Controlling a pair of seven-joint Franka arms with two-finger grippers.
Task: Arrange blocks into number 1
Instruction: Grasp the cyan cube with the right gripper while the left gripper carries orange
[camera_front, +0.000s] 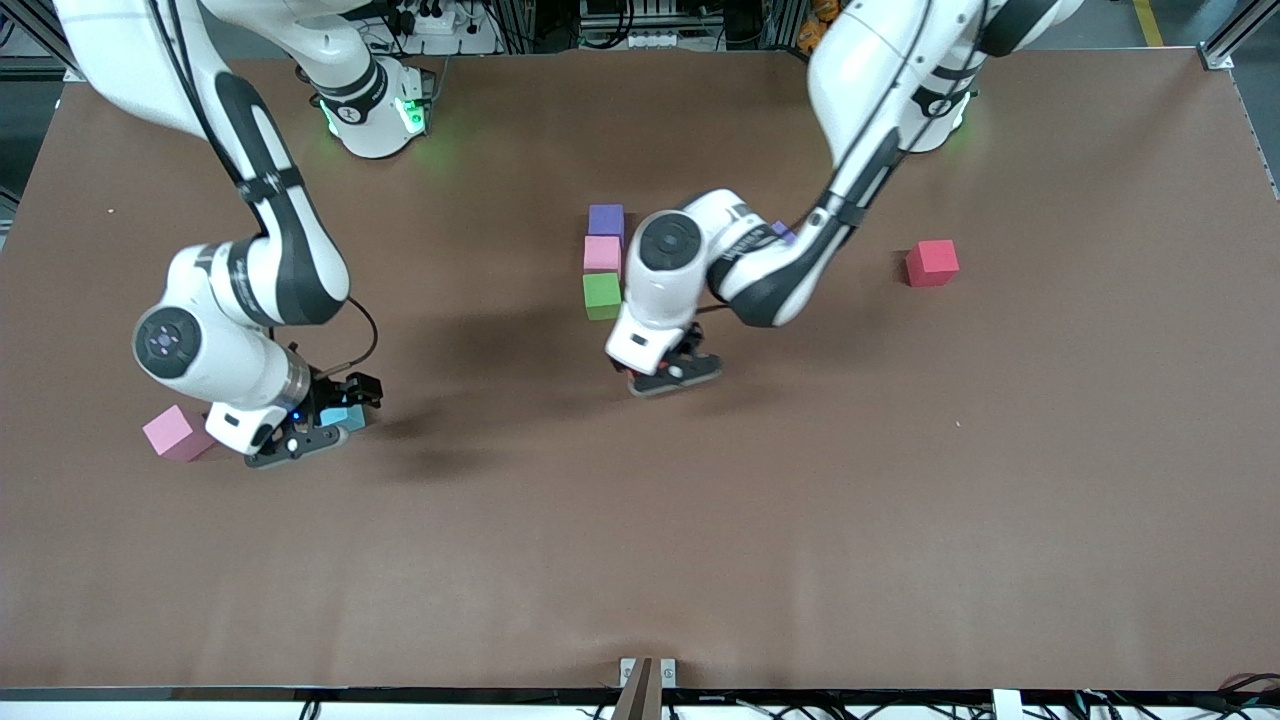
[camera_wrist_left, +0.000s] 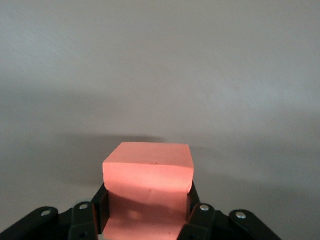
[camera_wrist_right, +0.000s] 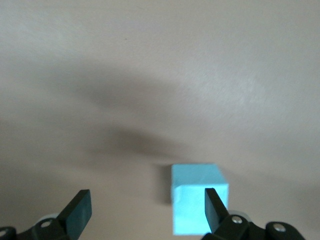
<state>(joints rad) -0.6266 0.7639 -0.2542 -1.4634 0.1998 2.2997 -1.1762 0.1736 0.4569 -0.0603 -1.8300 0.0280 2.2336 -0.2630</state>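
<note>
Worktop (camera_front: 900, 500): brown, carrying all items
Left gripper (camera_wrist_left: 147, 220): hanging low over the worktop nearer the camera than the column, jaws clamping an orange cube (camera_wrist_left: 148, 172) by opposite side faces
Right gripper (camera_wrist_right: 145, 210): hovering at the right arm's end, jaws gaping wide, gripping nothing, blue cube (camera_wrist_right: 197, 197) lying beside one jaw
Column: purple (camera_front: 606, 219), pink (camera_front: 602, 253), green (camera_front: 602, 295) touching in file
Loose: a second pink cube (camera_front: 175, 432), red cube (camera_front: 931, 262)
Handling, judged: foam being light, soft, squashable; flat sides suiting gentle grip
</note>
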